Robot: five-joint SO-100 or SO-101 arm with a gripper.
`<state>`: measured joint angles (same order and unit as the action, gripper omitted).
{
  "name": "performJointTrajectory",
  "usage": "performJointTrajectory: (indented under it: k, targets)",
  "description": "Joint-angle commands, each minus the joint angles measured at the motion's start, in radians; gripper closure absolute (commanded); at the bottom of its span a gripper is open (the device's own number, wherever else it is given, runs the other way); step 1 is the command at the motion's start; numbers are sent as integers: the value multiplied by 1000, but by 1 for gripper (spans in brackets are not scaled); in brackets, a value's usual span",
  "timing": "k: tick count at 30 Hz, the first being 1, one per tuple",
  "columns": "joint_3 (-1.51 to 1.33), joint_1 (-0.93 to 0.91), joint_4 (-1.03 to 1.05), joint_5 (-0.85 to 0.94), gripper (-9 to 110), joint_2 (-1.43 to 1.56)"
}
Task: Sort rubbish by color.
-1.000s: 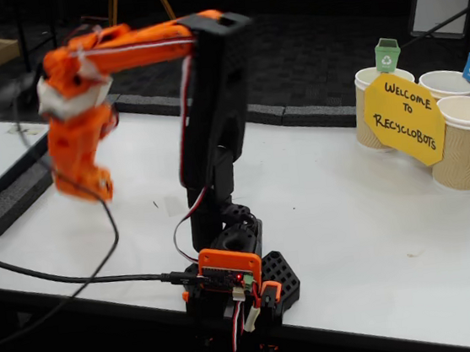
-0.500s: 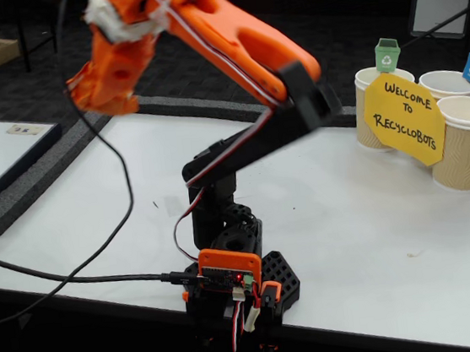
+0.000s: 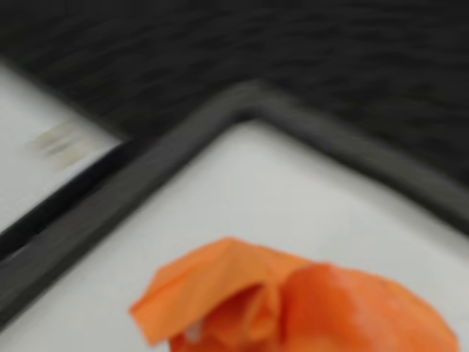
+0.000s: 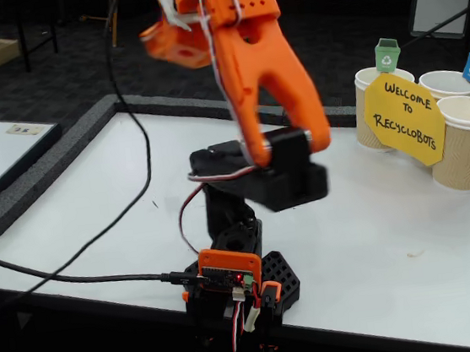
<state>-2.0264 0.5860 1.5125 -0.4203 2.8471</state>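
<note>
End effector (image 4: pixel 175 40) raised high over the white worktop (image 4: pixel 378 236), its fingers closed on a thing.

An orange crumpled bundle (image 3: pixel 220 286) is seen at the bottom of the wrist view, against the end effector's orange body, pinched in the fingers. Beneath it lies the worktop corner, bordered by a dark foam edge strip (image 3: pixel 146 176). In the fixed view the orange arm (image 4: pixel 266 79) is folded upward from its black base (image 4: pixel 237 269) at the near edge of the worktop. At the far right three tan paper cups (image 4: pixel 466 149) are grouped, carrying green, blue and orange bin tags, with a yellow "Welcome to Recyclobots" sign (image 4: pixel 404 117) in front of them.
</note>
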Motion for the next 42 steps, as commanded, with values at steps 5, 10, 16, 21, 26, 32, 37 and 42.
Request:
performJointTrajectory:
  k: [5, 10, 16, 21, 26, 32, 37, 42]
  targets:
    - [-52, -436, -109, 86, 100, -5]
    - [-52, -597, -199, 84, 101, -48]
    - [-14, -779, -232, 75, 102, -141]
    - [15, -960, -275, 75, 102, -258]
    - [97, -1137, -350, 84, 102, -419]
    - [241, -1270, -419, 91, 101, -592]
    - [360, -1318, -480, 150, 101, -692]
    - [439, -1342, -572, 207, 101, -792]
